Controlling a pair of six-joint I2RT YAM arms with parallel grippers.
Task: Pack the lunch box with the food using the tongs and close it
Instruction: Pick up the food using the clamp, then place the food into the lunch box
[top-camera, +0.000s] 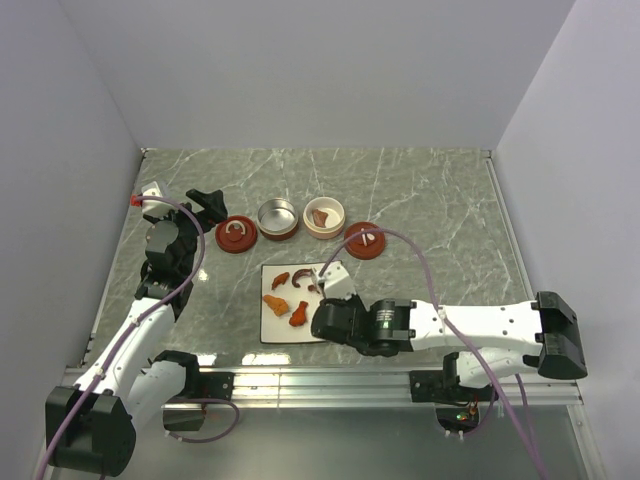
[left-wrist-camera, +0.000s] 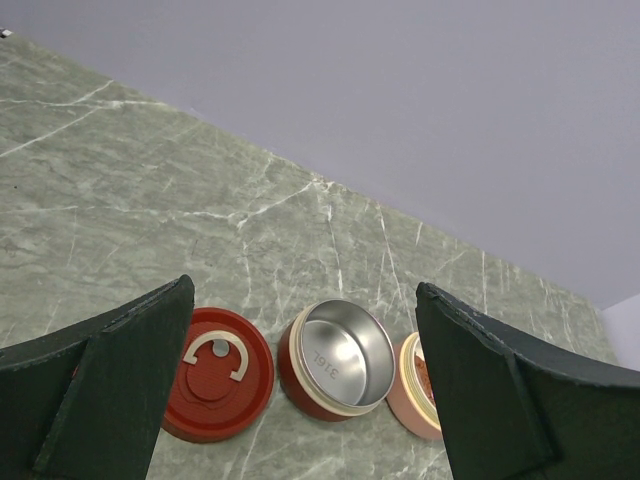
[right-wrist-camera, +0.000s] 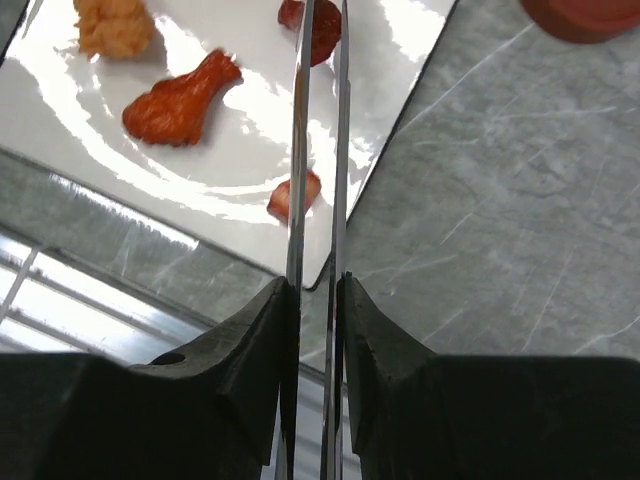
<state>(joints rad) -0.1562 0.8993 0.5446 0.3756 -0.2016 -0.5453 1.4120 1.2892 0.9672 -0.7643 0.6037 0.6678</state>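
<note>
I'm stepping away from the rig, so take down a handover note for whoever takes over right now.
Left gripper: open, holding nothing, up by the bowls.
Right gripper: shut on the tongs, which reach over the plate.
Food: several pieces on the plate, one in the pink bowl; steel bowl empty.
Left lid and right lid are off, flanking the bowls.
To do: move the remaining food, then close up.
</note>
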